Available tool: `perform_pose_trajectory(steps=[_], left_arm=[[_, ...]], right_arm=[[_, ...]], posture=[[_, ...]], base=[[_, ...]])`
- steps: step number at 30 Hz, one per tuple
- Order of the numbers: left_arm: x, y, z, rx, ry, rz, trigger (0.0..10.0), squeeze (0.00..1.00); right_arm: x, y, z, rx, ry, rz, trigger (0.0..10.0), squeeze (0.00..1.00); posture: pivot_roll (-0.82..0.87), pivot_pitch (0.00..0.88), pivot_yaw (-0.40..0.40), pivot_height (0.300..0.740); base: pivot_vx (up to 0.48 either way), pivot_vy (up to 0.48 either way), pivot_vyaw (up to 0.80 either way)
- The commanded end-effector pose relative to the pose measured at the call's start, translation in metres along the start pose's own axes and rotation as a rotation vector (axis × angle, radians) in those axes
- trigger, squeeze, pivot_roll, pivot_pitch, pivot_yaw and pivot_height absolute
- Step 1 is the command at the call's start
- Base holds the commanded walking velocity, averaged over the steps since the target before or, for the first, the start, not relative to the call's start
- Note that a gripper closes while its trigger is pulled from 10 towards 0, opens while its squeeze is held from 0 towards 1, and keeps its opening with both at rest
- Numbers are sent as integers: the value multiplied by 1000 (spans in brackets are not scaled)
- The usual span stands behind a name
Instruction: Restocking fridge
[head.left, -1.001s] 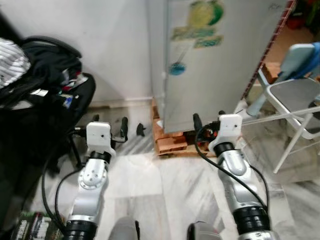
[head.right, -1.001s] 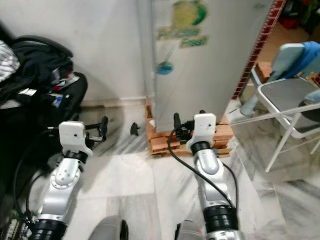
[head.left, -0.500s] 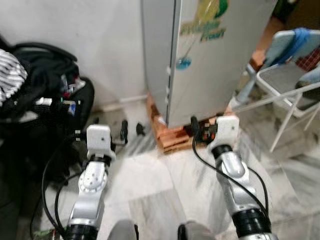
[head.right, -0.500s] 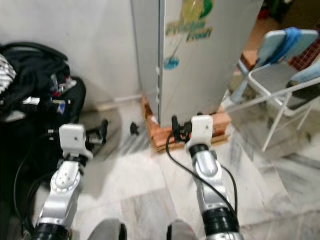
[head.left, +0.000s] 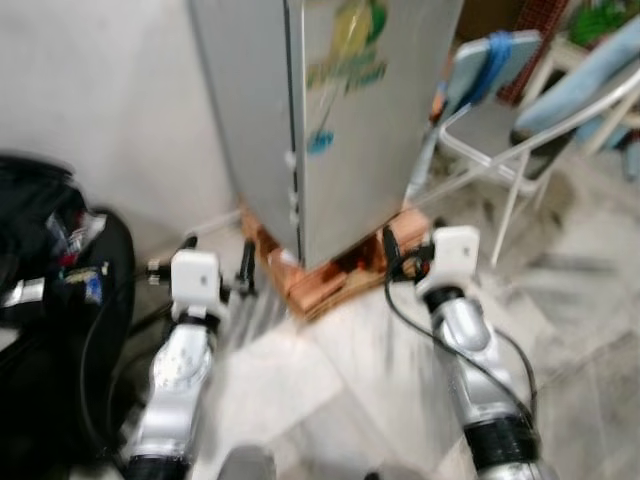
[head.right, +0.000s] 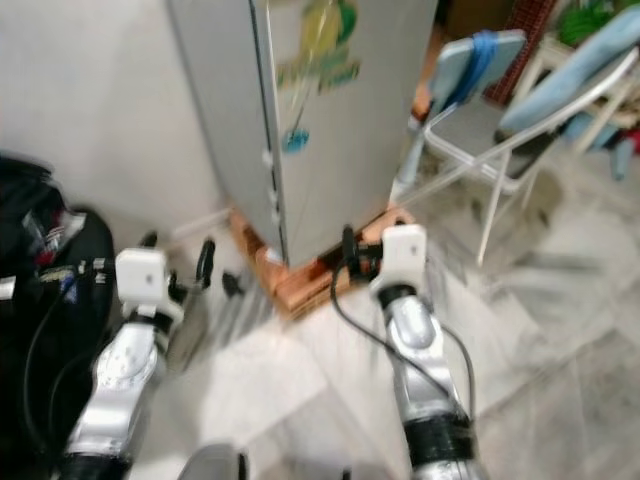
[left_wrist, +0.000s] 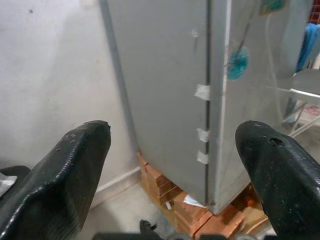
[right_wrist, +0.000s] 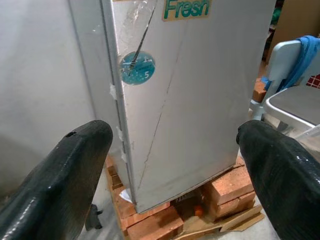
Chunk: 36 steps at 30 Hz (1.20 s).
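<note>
A grey fridge (head.left: 350, 130) stands ahead with its door closed, green and blue stickers on the front. It rests on a base of red bricks (head.left: 320, 285) on the marble floor. Both arms are held out low in front of it. My left gripper (left_wrist: 175, 132) is open, its fingers (left_wrist: 75, 165) wide apart with nothing between them, facing the fridge's left front corner and hinge side. My right gripper (right_wrist: 172, 130) is open too, empty, facing the door with the blue round sticker (right_wrist: 136, 67). Neither touches the fridge.
A white folding chair (head.left: 480, 120) with blue cloth draped on it stands right of the fridge. A black bag and bundle (head.left: 50, 300) fills the floor at my left against the white wall. Pale marble floor lies between me and the bricks. The head views are blurred.
The whole picture has shifted and blurred: the camera moved, so the fridge now sits more to the left. Both arms keep the same pose, grippers unchanged.
</note>
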<state>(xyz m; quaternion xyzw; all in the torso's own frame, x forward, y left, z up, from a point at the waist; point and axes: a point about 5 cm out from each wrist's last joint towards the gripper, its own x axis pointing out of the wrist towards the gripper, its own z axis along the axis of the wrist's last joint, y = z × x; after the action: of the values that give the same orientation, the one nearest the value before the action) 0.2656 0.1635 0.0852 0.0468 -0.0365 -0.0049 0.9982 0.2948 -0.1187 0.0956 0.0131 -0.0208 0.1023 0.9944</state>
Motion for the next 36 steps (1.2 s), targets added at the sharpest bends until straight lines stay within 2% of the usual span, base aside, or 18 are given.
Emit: perform_pose_trajectory(steps=[1,8,15,30,36], left_arm=[[0,-9,0,-14,4,-12,10000,0],[-2,-4,-4,-23,18,29,10000,0],[-3,1,-6,-11,28,33,10000,0],[-6,1,-7,-10,28,49,10000,0],[-11,10,-9,18,34,77,10000,0]], right_arm=[[-1,-13,2,-20,-1,-31,10000,0],[-5,-20,-2,-33,14,-50,10000,0],[-19,-32,-9,-48,42,-75,10000,0],[-19,-32,-8,-68,44,-73,10000,0],[-28,-40,-4,-77,40,-90,10000,0]], posture=[[103,101,2,740],[102,96,-5,740],[94,100,-2,740],[103,107,-14,740],[99,98,-26,740]], base=[[349,330,-800],[292,379,-800],[0,452,-713],[0,468,0],[0,0,0]])
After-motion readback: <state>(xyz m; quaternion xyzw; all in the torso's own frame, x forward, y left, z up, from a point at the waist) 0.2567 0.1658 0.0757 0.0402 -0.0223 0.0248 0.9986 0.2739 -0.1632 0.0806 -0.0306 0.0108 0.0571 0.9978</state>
